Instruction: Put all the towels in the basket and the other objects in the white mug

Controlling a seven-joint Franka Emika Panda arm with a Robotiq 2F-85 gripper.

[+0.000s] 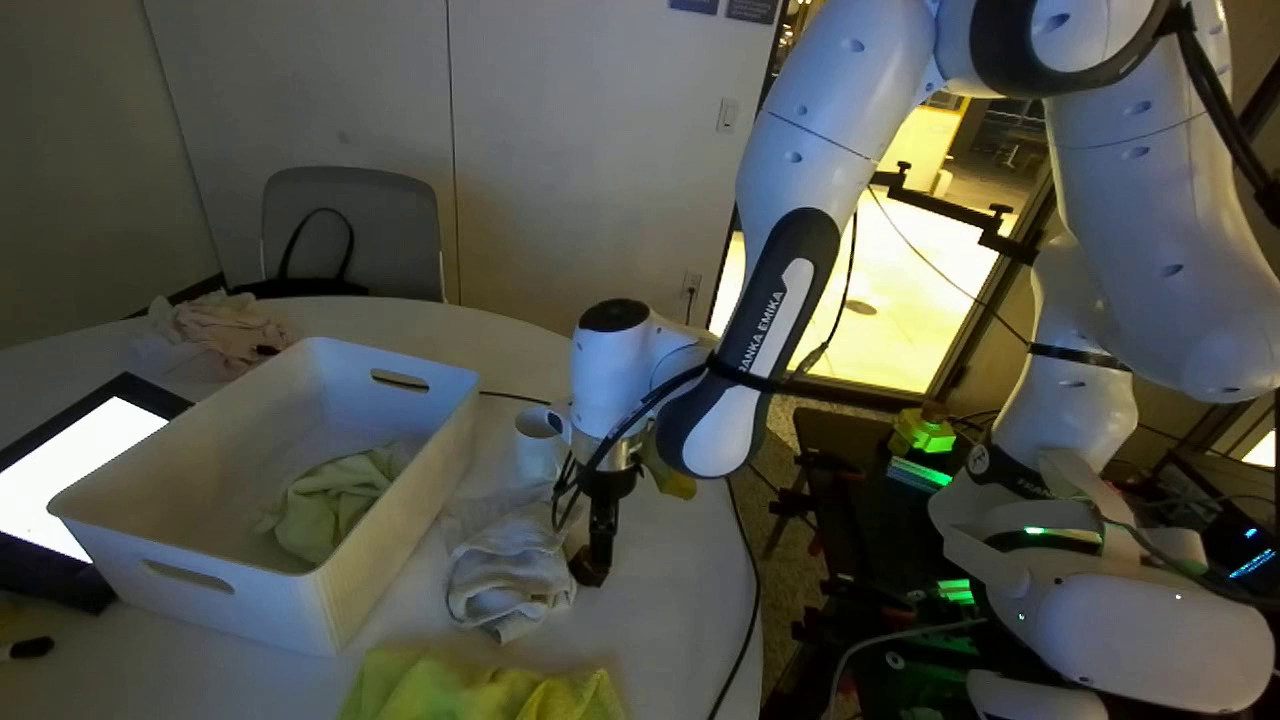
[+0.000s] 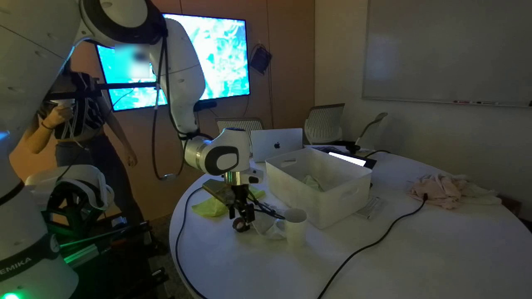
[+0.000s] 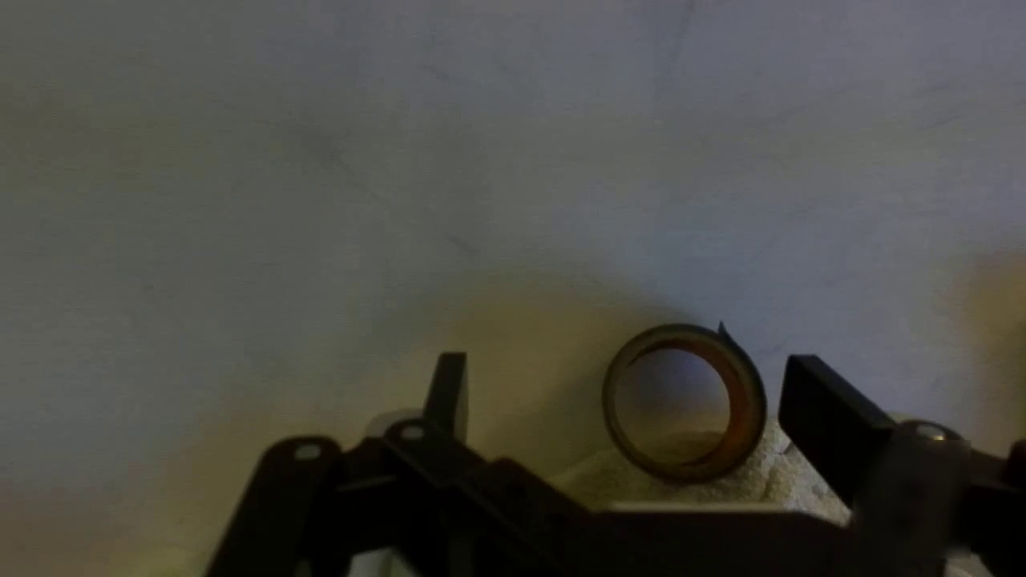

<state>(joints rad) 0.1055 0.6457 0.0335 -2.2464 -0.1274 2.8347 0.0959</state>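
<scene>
In the wrist view, a dark, brown-lined tape ring (image 3: pixel 752 405) is being flanked by the parted fingers (image 3: pixel 827 421) of the released black hand (image 3: pixel 624 393). A white cylindrical mug (image 2: pixel 296 230) is being carried upright by the round white counter (image 2: pixel 395 265). A pale green cloth towel (image 1: pixel 335 505) is being held in the white plastic basket (image 1: pixel 415 505). Only in an exterior view is a silver laptop (image 2: pixel 274 143) being shown.

office meeting room | whiteboard (image 2: pixel 449 50) | wall screen (image 2: pixel 222 58) | round table (image 2: pixel 395 265) | chairs (image 2: pixel 325 124)

Dim overall, glaring wall-mounted screen (image 2: pixel 220 58), yellow-lit floor (image 1: pixel 900 325), murky wrist view
</scene>
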